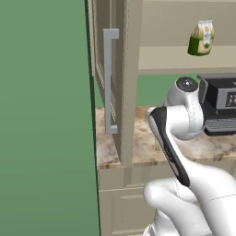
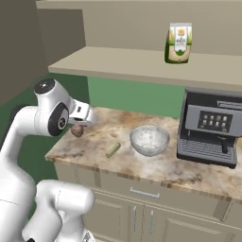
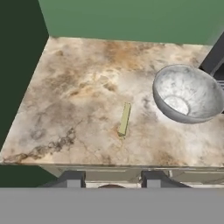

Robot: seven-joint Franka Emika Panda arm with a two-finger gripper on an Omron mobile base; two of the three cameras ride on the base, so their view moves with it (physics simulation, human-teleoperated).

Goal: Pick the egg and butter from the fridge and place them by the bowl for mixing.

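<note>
Butter [image 2: 113,150] lies flat on the table [image 2: 189,172], just left of the bowl [image 2: 149,140]; that half looks done. Egg [image 2: 77,131] sits between our fingers [image 2: 78,126], clenched on it, above the table's left end. We judge what's left: carry the egg toward the bowl, set it down beside the butter, let go.

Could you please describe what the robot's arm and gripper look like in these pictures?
The arm is glossy white with rounded, bulbous segments. Its joints carry dark grey round caps, and a black band runs along one link. No cables or lettering are visible. The gripper has two small, dark grey, blocky finger tips on a white hand.
</note>
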